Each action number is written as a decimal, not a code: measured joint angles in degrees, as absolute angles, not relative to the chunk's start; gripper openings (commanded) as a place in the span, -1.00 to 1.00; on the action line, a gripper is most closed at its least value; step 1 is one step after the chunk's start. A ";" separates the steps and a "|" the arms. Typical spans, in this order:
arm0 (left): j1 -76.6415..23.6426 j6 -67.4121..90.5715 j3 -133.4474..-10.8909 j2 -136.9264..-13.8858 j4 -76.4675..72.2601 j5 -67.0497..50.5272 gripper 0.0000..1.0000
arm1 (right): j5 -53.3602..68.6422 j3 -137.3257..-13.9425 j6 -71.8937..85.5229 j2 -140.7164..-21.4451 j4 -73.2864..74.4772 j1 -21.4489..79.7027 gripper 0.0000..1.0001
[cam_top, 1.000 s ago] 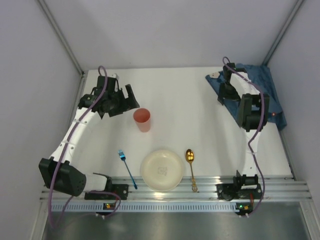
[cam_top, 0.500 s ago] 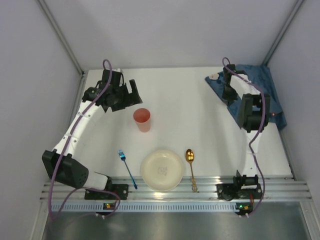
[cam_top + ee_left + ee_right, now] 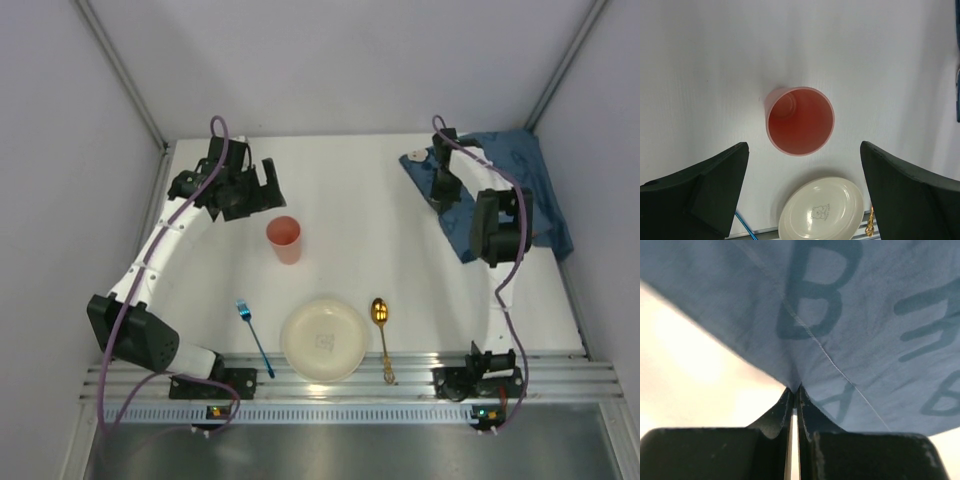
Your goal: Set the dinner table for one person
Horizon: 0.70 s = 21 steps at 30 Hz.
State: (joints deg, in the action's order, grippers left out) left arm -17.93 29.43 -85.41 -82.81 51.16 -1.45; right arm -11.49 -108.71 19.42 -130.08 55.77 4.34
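Note:
On the white dinner table [image 3: 360, 210] an upright pink cup [image 3: 284, 239] stands left of centre. A cream plate [image 3: 324, 340] lies at the near edge, with a blue fork [image 3: 254, 338] to its left and a gold spoon [image 3: 382, 336] to its right. My left gripper [image 3: 262, 186] hovers open just behind and left of the cup [image 3: 800, 121], holding nothing. At the back right, my right gripper [image 3: 436, 178] is shut on the left edge of the dark blue letter-printed placemat [image 3: 500, 190]; the cloth [image 3: 850, 320] is pinched between its fingertips.
The ribbed aluminium rail [image 3: 340, 385] runs along the near edge, carrying both arm bases. Grey walls enclose the table on the left, back and right. The plate [image 3: 821, 209] lies partly over the rail in the left wrist view.
My right gripper has shut on the placemat's edge and drawn it a little leftward. The left gripper has drifted slightly back and right, away from the cup, still open.

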 measured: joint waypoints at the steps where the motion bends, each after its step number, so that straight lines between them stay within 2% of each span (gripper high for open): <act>1: -17.96 29.41 -85.41 -82.81 51.07 -1.39 0.97 | -10.63 -110.91 19.77 -130.82 57.41 5.87 -1.00; 6: -17.87 29.41 -85.41 -82.74 50.28 -1.15 0.97 | -4.14 -128.07 22.39 -136.14 59.66 17.96 -1.00; 10: -17.63 29.02 -85.41 -82.35 50.04 -0.05 0.97 | 7.05 -133.29 26.81 -137.56 57.04 27.33 -1.00; 11: -17.52 28.80 -85.41 -82.13 50.04 0.25 0.96 | 10.37 -133.29 27.79 -137.80 55.94 28.99 -0.93; 12: -17.41 28.62 -85.41 -81.87 50.06 0.54 0.96 | 13.80 -133.29 28.84 -138.21 54.61 30.61 -0.61; 13: -17.32 28.45 -85.41 -81.58 50.06 0.80 0.97 | 16.93 -133.29 30.11 -138.78 53.15 31.83 0.98; 17: -17.10 27.73 -85.41 -80.58 50.19 1.32 0.97 | 26.13 -132.57 33.43 -140.70 47.42 33.21 0.99; 21: -16.95 27.05 -85.41 -80.44 50.22 1.30 0.97 | 29.80 -128.73 35.66 -139.87 40.99 31.51 1.00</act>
